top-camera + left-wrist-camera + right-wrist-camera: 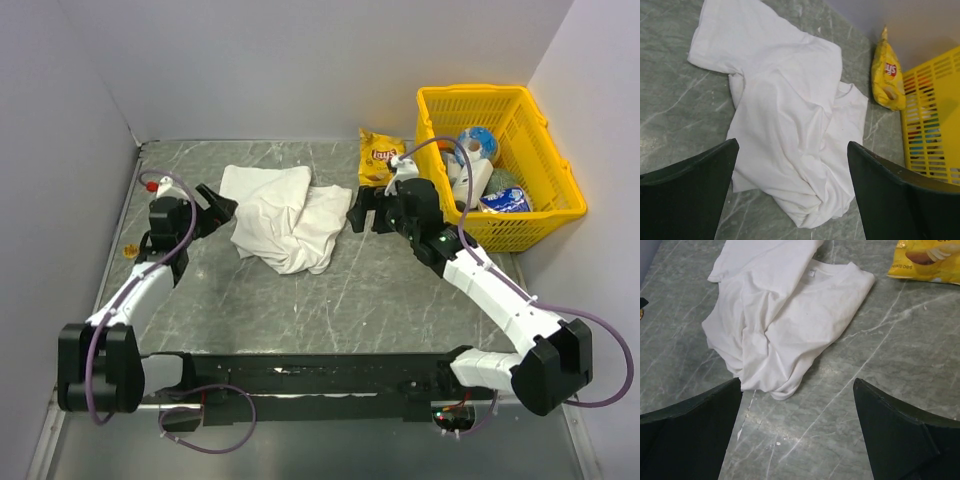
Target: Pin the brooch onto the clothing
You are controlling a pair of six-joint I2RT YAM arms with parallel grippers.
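Shirt (280, 225) is found crumpled on the bench (380, 300), neck hole turned to its right side. Brooch (128, 251) is seen well left of the shirt, by the bench edge, not gripped. Left claw (225, 212) is held spread wide just left of the shirt, empty. Right claw (362, 215) is held spread wide just right of the shirt, empty. Crisp bag (381, 158) is laid behind and right of the shirt. Basket (500, 100) is set further right.
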